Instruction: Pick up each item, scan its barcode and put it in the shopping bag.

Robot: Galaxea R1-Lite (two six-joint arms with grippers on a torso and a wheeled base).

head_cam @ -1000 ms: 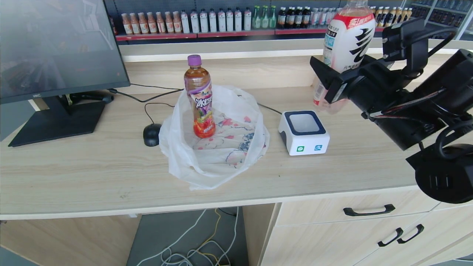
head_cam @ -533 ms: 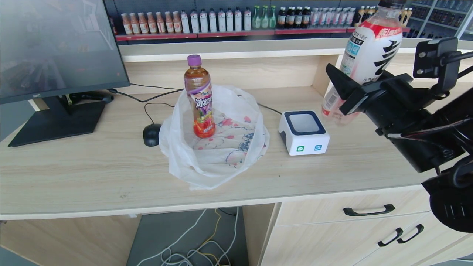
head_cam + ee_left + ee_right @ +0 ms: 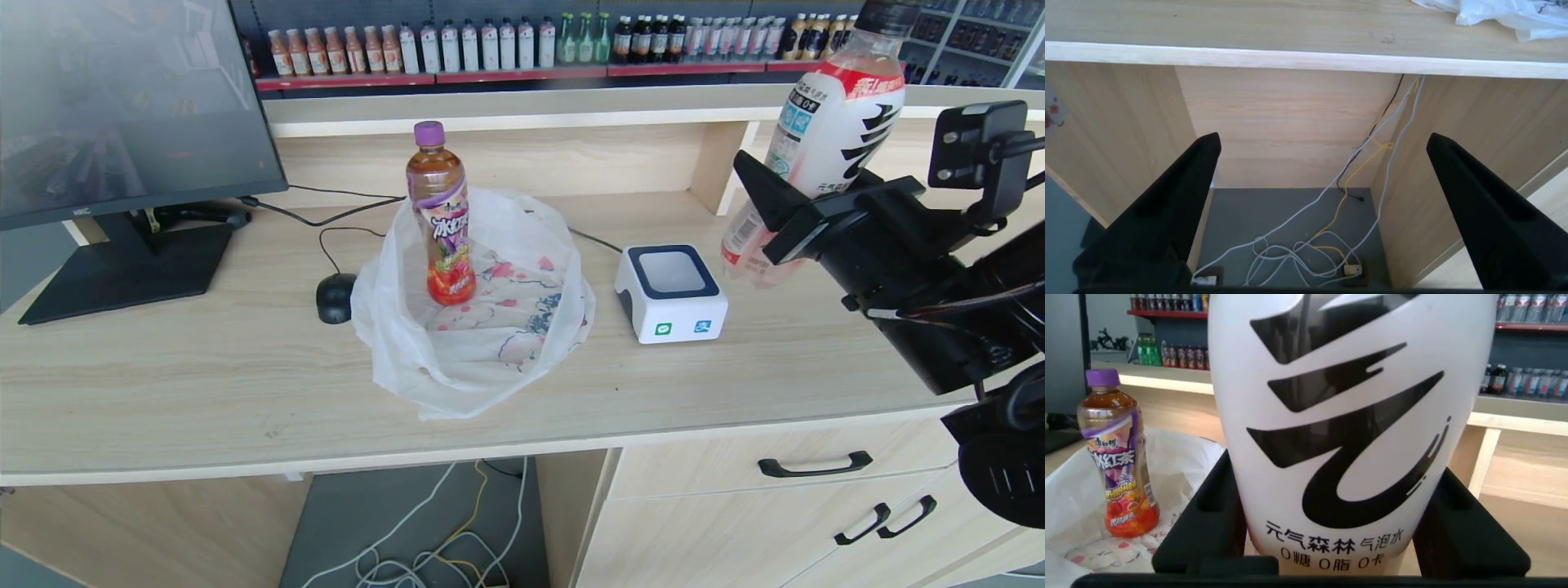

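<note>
Over the wooden counter (image 3: 204, 367), right pincer (image 3: 793, 219) clamps tilted white bottle (image 3: 845, 106).

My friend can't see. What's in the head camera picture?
The right gripper holds a big white bottle in the air, just right of a small white scanner on a wooden counter. Left of the scanner, a purple-capped tea bottle stands in an open plastic bag, with a mouse and a monitor farther left.

The top edge crops the cap of the white bottle (image 3: 845, 106); the right gripper (image 3: 808, 204) covers its waist. The monitor (image 3: 122, 106) runs off-frame.
</note>
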